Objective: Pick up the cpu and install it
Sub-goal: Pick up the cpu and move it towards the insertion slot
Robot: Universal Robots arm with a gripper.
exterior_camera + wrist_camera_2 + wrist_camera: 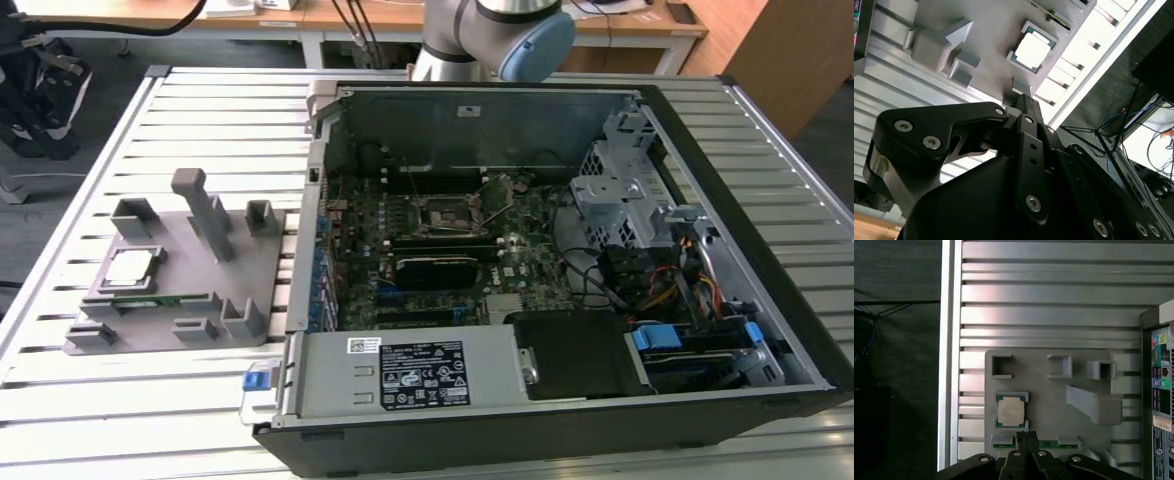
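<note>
In the exterior view's left, the flat silver square cpu (pixel 134 268) lies uncovered above; a tall grey plastic post (pixel 203 212) stands beside, black computer case (pixel 561 442) rightward.

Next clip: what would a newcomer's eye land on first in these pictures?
The open computer case, with its motherboard bare, takes up the middle and the exterior view's right. On the exterior view's left, a grey fixture holds the shiny cpu. In the first wrist view the gripper hangs shut above the fixture, near the cpu.
</note>
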